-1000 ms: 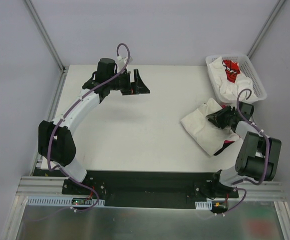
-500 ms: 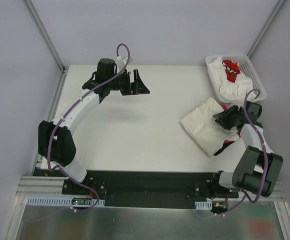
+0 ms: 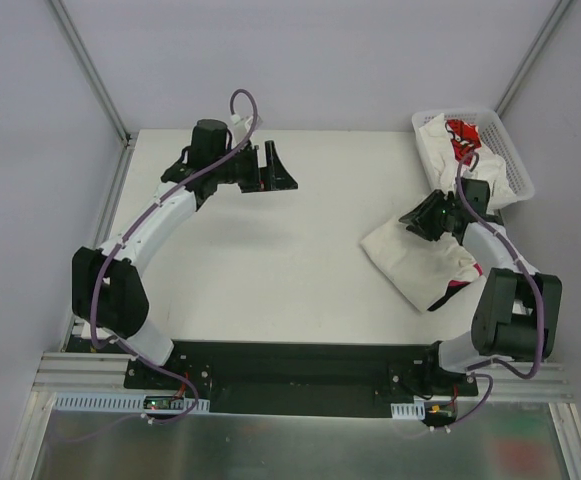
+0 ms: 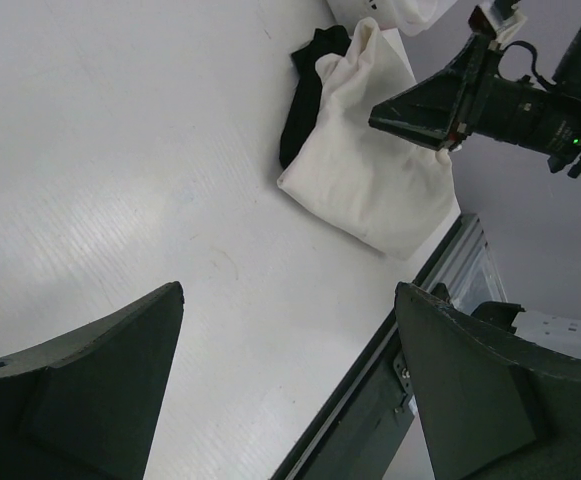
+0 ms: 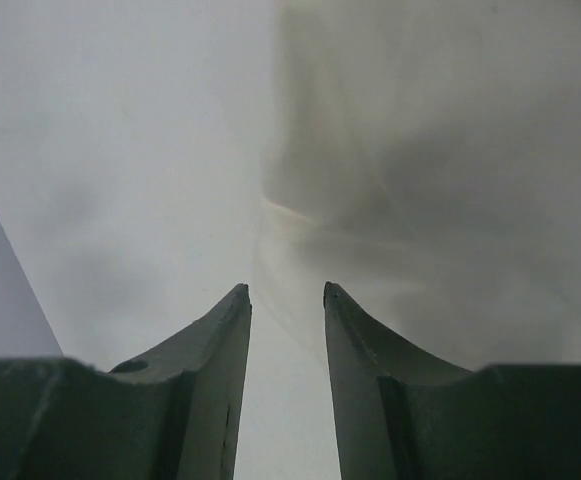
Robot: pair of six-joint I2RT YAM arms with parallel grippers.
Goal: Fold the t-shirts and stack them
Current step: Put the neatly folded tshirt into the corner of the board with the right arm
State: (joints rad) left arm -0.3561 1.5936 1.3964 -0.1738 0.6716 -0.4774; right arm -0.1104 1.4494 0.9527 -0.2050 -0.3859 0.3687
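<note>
basket (image 3: 517, 168): white lattice plastic, far-right corner of table | table (image 3: 300, 260): white, matte top

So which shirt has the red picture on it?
The white shirt in the basket: it has red print. The cream shirt on the table shows only a little red at its edge.

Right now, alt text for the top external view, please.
Right gripper, jaws slightly apart, is poised over the far edge of a folded cream t-shirt on the right of the white table. A white basket behind it holds more shirts; the left gripper hangs open and empty far-centre.
</note>
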